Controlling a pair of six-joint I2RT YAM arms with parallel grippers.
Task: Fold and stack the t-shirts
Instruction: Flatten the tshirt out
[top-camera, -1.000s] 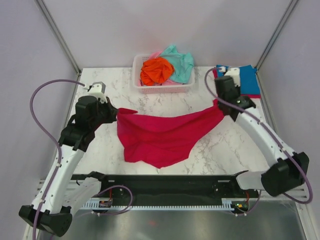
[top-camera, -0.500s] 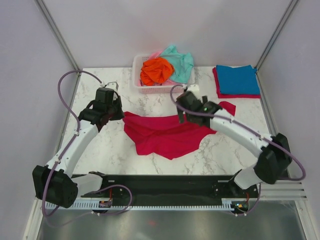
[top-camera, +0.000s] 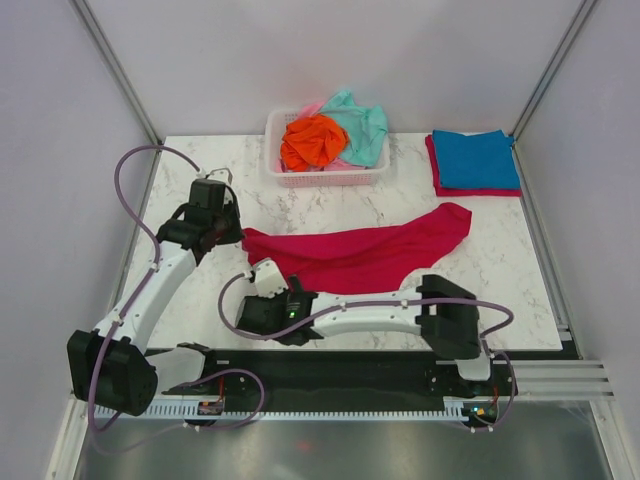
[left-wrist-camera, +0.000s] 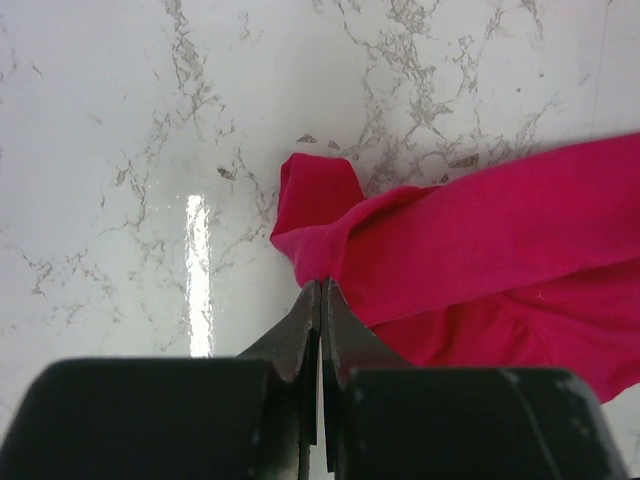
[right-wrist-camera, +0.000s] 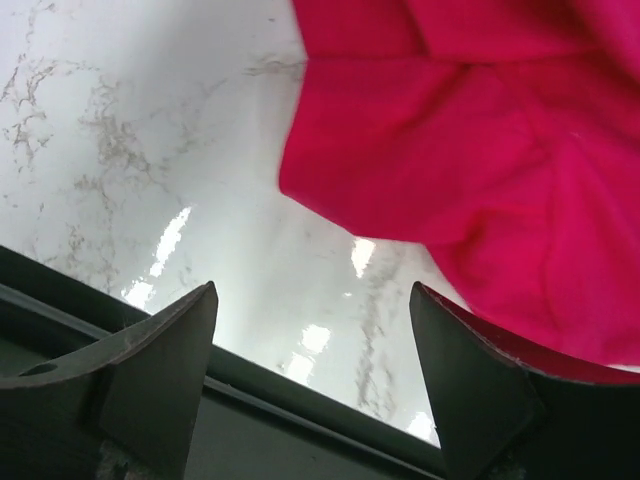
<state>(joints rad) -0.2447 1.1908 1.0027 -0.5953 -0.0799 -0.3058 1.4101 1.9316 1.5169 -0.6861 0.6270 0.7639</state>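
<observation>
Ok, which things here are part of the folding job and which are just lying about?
Job: crimson t-shirt, pinched by left gripper; orange t-shirt and teal t-shirt in the white basket; folded blue t-shirt on folded red t-shirt.
Lying about: white basket; marble table.

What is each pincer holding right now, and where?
Left pincer grips the crimson t-shirt at its bunched left end; right pincer is open, holding nothing.

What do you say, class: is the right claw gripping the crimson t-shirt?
No, the right claw is wide open, clamping nothing, and the crimson t-shirt lies loose ahead.
</observation>
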